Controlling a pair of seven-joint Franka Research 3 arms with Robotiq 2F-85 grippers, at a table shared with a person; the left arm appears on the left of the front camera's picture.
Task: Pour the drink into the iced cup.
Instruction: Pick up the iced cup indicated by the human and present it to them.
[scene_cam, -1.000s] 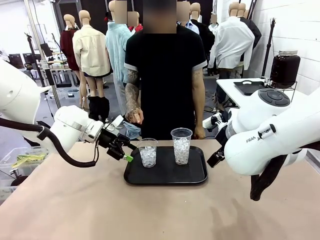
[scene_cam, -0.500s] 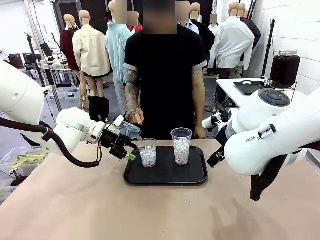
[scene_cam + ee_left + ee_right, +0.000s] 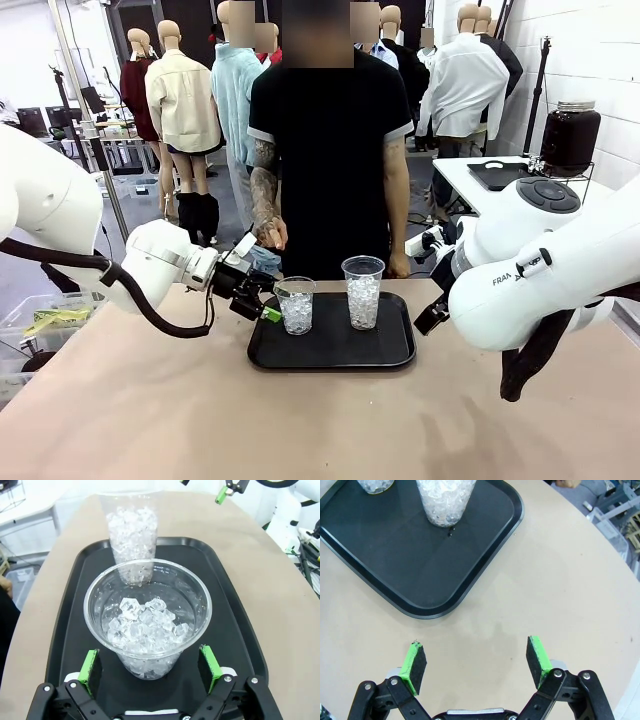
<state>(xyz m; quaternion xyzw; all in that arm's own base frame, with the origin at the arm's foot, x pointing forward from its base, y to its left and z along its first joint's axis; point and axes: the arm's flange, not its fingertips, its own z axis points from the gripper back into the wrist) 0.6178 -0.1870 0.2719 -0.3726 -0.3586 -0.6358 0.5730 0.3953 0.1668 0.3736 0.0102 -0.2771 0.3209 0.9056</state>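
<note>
Two clear cups of white ice stand on a black tray (image 3: 330, 348): a shorter iced cup (image 3: 295, 305) (image 3: 147, 620) on the left and a taller one (image 3: 363, 291) (image 3: 131, 527) on the right. My left gripper (image 3: 268, 310) (image 3: 150, 664) is open, its green pads flanking the shorter cup's lower wall without touching it. My right gripper (image 3: 476, 665) hangs open and empty over bare table, right of the tray (image 3: 420, 545). A lidded jar (image 3: 570, 135) of near-black liquid, seemingly the drink, stands on a side table at the far right.
A person in a black shirt stands at the table's far edge behind the tray, one hand (image 3: 268, 232) hanging near my left gripper. The bulky right arm (image 3: 530, 270) fills the right side.
My left gripper has slid right along the tray's left edge until its open fingers flank the shorter cup. The right arm and both cups have stayed still.
</note>
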